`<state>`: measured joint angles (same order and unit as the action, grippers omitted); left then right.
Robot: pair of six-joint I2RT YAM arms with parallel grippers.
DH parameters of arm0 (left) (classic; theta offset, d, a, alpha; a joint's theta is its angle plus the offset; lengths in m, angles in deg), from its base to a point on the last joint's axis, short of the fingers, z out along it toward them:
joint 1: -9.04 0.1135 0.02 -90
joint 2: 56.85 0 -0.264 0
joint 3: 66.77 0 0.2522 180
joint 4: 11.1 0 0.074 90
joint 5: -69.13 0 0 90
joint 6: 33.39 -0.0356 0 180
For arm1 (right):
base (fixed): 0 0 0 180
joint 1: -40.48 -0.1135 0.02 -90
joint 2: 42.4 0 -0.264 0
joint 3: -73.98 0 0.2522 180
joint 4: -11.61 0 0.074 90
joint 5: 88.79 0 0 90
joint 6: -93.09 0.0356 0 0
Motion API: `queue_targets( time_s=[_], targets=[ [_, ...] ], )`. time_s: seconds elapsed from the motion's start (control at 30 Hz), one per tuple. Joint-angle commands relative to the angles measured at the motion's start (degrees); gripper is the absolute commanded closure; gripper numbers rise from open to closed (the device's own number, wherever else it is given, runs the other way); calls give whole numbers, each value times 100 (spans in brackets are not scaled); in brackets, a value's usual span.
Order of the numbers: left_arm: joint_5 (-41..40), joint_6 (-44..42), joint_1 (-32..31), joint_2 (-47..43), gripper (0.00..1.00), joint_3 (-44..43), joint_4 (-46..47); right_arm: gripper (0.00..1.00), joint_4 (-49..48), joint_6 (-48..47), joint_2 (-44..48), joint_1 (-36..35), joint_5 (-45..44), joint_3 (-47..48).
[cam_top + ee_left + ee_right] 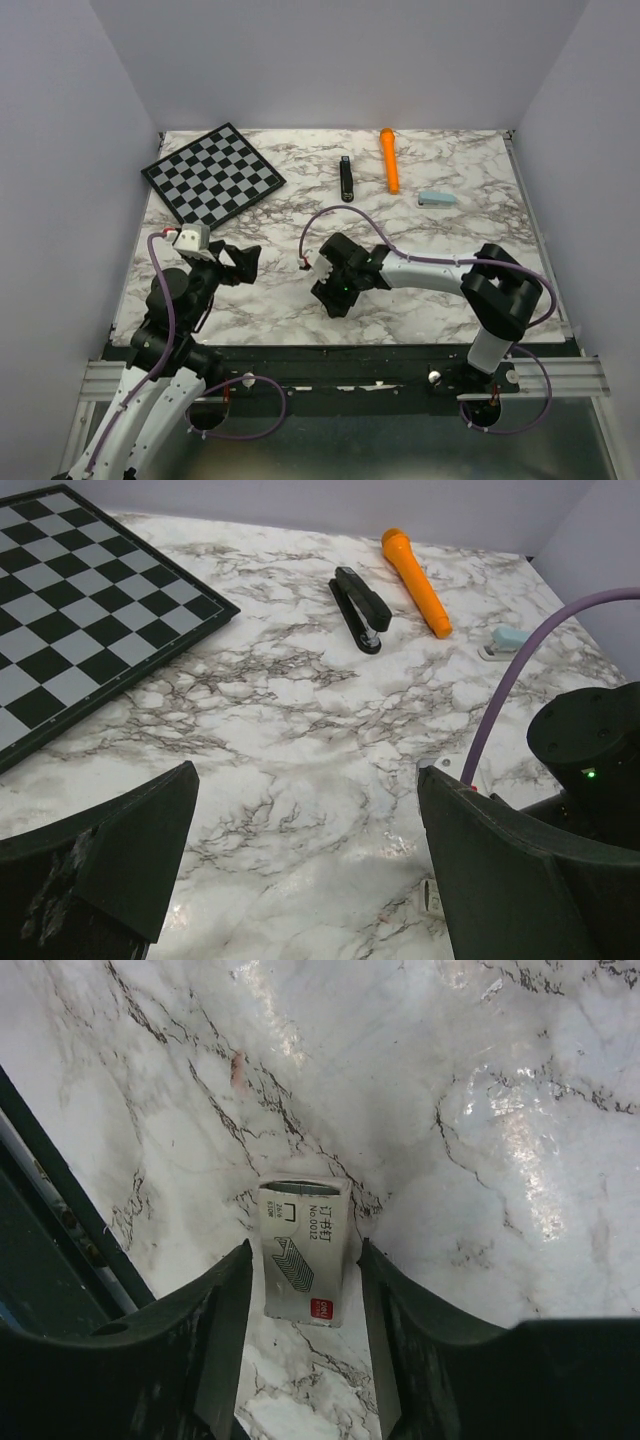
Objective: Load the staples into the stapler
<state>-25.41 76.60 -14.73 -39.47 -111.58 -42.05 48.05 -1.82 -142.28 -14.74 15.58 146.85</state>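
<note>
Right gripper (pixel 303 1260) straddles the staples box (pixel 300 1225), jaws barely clear of it, while the stapler (pixel 360 608) lies closed well beyond, nothing loaded.

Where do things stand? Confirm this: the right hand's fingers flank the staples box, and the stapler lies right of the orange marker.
Wrong on one point: the stapler lies left of the orange marker, not right, as the top external view shows. The fingers of the right hand do flank the staples box.
</note>
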Motion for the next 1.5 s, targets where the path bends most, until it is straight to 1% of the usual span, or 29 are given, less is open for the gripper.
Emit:
queue_targets(
  time_s=[0.0, 0.07, 0.1, 0.2, 0.3, 0.4, 0.5, 0.63, 0.73, 0.87, 0.9, 1.07, 1.13, 1.27, 1.33, 1.47],
  targets=[
    [348, 338, -40, 291, 1, -33, -12, 41, 27, -90, 126, -41, -224, -4],
    [383, 470, -40, 501, 1, -50, -117, 37, 9, -2, 292, -50, -408, -66],
    [383, 628, -40, 589, 1, -50, -144, 32, 17, 103, 337, -50, -461, -119],
    [445, 857, -40, 906, 1, -42, -249, 31, 149, 305, 451, -50, -549, -189],
    [673, 1059, -40, 1152, 1, 20, -241, 31, 176, 473, 513, -41, -655, -339],
    [656, 1156, -40, 1363, 1, 29, -311, 31, 351, 920, 487, -50, -821, -286],
    [708, 1209, -40, 1566, 1, 20, -355, 31, 317, 1123, 469, -59, -866, -409],
    [910, 1244, -40, 1785, 1, 116, -180, 31, 255, 1299, 495, -76, -1032, -515],
    [1024, 1297, -40, 2119, 1, 152, -136, 31, 281, 1317, 425, -76, -1120, -471],
    [1384, 1385, -40, 2672, 1, 222, 22, 32, 264, 1536, 425, -77, -1393, -497],
    [1446, 1394, -40, 2769, 1, 239, 66, 32, 264, 1632, 451, -85, -1619, -523],
    [1921, 1604, -40, 3506, 1, 327, 409, 32, 255, 1879, 583, -76, -2183, -585],
    [2158, 1666, -58, 3727, 1, 327, 541, 32, 237, 1879, 627, -76, -2202, -576],
    [2290, 1754, -119, 4271, 1, 187, 603, 32, 115, 2020, 889, -68, -2009, -638],
    [2299, 1807, -172, 4404, 2, 143, 655, 32, 62, 2213, 1039, -76, -1929, -717],
    [2290, 1982, -321, 4764, 6, 55, 805, 31, -175, 2704, 1400, -68, -1912, -857]
  ],
)
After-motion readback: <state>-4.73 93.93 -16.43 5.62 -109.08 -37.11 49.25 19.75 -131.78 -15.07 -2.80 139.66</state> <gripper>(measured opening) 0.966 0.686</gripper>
